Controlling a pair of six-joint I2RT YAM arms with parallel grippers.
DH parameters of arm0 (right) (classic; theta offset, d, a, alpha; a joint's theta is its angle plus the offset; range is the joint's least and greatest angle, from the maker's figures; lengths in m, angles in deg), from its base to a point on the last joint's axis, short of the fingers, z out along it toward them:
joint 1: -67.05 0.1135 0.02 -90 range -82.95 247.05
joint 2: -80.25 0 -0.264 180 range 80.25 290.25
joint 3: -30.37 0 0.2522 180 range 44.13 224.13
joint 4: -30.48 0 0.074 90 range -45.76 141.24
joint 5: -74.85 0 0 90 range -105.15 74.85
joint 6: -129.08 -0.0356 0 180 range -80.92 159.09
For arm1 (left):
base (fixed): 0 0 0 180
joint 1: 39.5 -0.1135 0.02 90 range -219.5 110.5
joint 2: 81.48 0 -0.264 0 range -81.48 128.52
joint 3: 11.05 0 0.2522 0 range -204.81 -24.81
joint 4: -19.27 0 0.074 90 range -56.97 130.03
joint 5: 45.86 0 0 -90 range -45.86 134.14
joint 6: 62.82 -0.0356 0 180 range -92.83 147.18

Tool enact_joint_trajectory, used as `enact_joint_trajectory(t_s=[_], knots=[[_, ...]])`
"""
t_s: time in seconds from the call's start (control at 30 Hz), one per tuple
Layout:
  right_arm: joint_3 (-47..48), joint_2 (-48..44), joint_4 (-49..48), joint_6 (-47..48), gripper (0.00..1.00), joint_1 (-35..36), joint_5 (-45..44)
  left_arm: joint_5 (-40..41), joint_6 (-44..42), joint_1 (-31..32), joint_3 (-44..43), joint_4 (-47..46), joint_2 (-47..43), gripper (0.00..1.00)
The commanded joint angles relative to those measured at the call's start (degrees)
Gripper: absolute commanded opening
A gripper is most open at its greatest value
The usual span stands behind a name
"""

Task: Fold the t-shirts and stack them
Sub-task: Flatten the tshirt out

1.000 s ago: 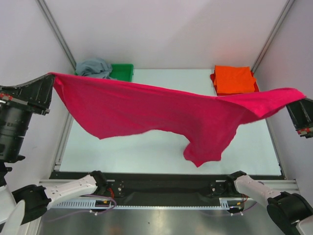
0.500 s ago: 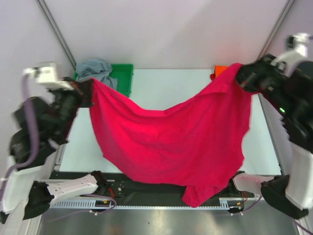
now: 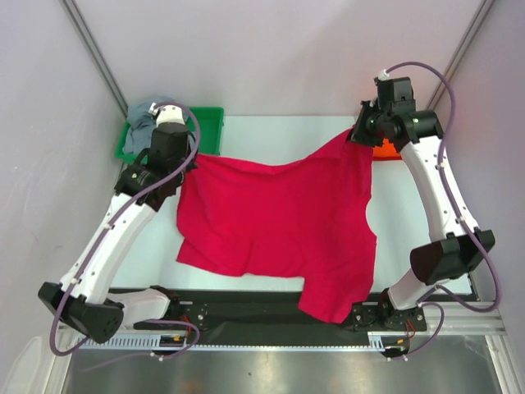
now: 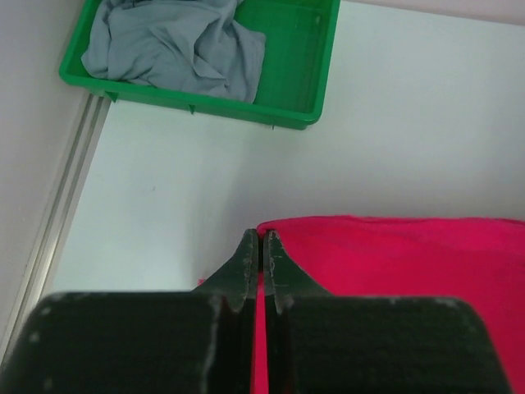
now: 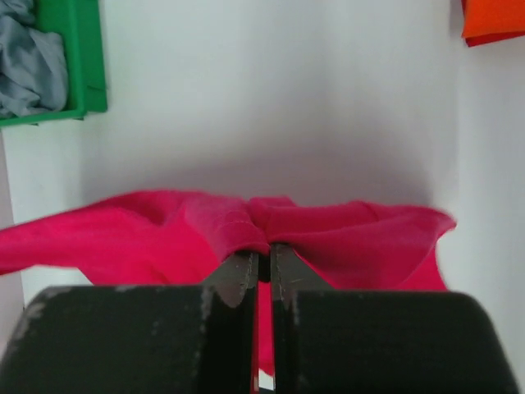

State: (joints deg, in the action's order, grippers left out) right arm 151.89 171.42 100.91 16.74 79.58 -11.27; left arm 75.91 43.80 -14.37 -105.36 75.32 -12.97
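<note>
While pinched at two far corners, pink shirt [image 3: 279, 222]: hangs spread in the air over the middle of the table [image 3: 271, 131], with its near end in front of the black rail between the arm bases in the top view.
Left gripper [image 4: 261, 246]: fingers closed on the shirt's far left corner, high over the table and near the tray [image 4: 303, 66]. Pink cloth shows between the fingers.
Right gripper [image 5: 261, 261]: clamped on the far right corner, with cloth bunched at the tips. A shadow on the table beneath suggests this corner sits well raised.
Why held so: with the two grips well apart along the far edge, the cloth is drawn wide. This looks like a way to lay it flat and square before folding.
Far edge: dips a little between the grippers in the top view, so it is not fully taut.
Grey shirt [image 4: 172, 45]: crumpled in the green tray at the far left corner, apparently waiting its turn.
Orange shirt [image 5: 492, 20]: folded at the far right of the table, just beside the right gripper and mostly hidden by that arm from above. It is probably the base of the stack.
Stage: judged to be spreading, as no fold shows in the pink shirt yet.
Risk: any overhang at the front may tug the cloth askew once the corners are released.
</note>
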Motion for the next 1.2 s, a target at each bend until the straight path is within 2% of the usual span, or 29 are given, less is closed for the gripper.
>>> enact_joint_trajectory(t_s=[0.0, 0.23, 0.4, 0.57, 0.73, 0.83, 0.93, 0.97, 1.03, 1.13, 1.17], knots=[[2.45, 0.58, -1.74, 2.22, 0.00, -0.58, 3.41, -4.00, 1.57, -2.10, -2.06, -2.99, 1.45, 0.00], [3.59, 0.93, 5.90, 3.72, 0.00, -0.67, 7.54, -6.89, 3.59, -3.42, -1.71, -1.85, -0.57, 0.00], [-4.39, -2.75, 10.57, 3.80, 0.00, 1.61, 12.01, -10.05, 5.52, -3.33, 3.11, -1.33, -4.60, 0.00], [-18.01, -4.43, 11.54, 3.19, 0.00, 11.18, 13.70, -11.38, 6.40, -3.33, 9.17, -0.27, -7.60, 0.00], [-25.84, 4.69, 10.94, 2.84, 0.00, 20.23, 14.58, -11.90, 6.32, -3.33, 12.88, 0.26, -9.09, 0.00], [-31.12, 8.56, 4.63, 2.13, 0.00, 21.04, 16.15, -12.78, 6.23, -3.33, 14.19, -0.18, -9.53, 0.00], [-30.52, 14.37, 2.58, 2.22, 0.01, 21.65, 14.06, -13.22, 6.14, -3.33, 15.07, -0.27, -9.62, 0.00], [-29.73, 16.21, 2.23, 2.31, 0.08, 22.00, 12.92, -13.31, 6.14, -3.33, 15.34, -0.27, -9.62, 0.00], [-27.62, 16.49, 1.78, 1.52, 0.35, 22.27, 11.42, -13.57, 6.14, -3.33, 15.69, -0.45, -9.80, 0.00], [-27.95, 12.81, 1.70, -1.01, 0.53, 23.23, 8.52, -14.10, 6.14, -3.33, 16.22, -0.62, -9.62, 0.00], [-28.83, 11.58, 1.52, -1.64, 0.56, 23.41, 8.34, -14.19, 6.23, -3.33, 16.57, -0.80, -9.54, 0.00]])
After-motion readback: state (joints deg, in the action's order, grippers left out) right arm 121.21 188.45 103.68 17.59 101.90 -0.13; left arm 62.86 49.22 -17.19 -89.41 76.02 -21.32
